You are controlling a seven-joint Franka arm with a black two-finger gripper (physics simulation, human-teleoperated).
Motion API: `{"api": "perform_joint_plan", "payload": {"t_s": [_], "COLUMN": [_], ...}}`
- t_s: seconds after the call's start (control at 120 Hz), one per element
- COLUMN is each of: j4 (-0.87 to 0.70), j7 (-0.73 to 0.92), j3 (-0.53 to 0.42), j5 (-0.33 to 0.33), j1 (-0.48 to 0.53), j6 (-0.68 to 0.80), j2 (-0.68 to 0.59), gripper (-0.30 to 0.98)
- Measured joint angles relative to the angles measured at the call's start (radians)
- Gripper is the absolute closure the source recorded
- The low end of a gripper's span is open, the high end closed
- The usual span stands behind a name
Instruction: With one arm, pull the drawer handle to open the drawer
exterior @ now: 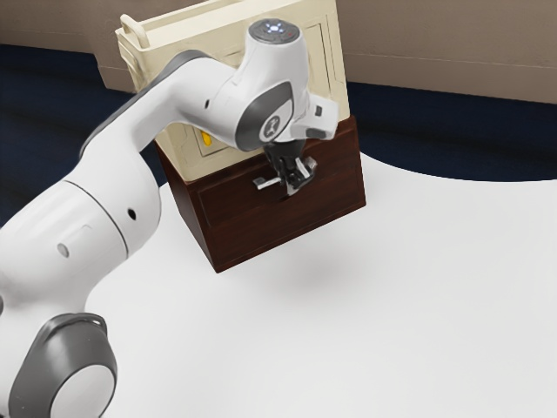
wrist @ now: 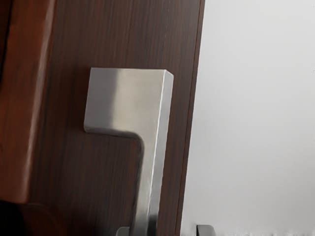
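Silvery metal in smooth, softly reflecting faces, one drawer handle [wrist: 125, 101] had a broad squared end and a narrower straight bar. Behind the handle was the dark brown, wood-grained front of one wooden cabinet [exterior: 226, 228]. At the handle was one black gripper [exterior: 300, 177], its two fingers [wrist: 205, 230] apart, the bar between them. Above the handle stood one cream cabinet [exterior: 191, 26]; below it spread one white table [exterior: 418, 287].
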Motion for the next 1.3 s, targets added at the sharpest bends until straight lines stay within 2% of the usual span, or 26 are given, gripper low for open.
{"api": "perform_joint_plan", "payload": {"t_s": [0.025,0.1,0.317,0.608,0.842,1.3], "j4": [-0.028,-0.091,-0.157,-0.208,-0.285,-0.425], "j7": [-0.001,-0.001,-0.003,-0.010,-0.014,-0.031], "j3": [-0.002,0.007,0.039,0.071,0.072,0.154], "j5": [-0.001,-0.012,-0.052,-0.099,-0.108,-0.104], "j1": [-0.005,-0.017,-0.047,-0.110,-0.146,-0.281], "j6": [0.010,0.029,0.063,0.104,0.130,0.161], "j2": [-0.020,-0.069,-0.114,-0.141,-0.196,-0.289], "gripper": [0.87,0.76,0.80,0.78,0.77,0.76]}}
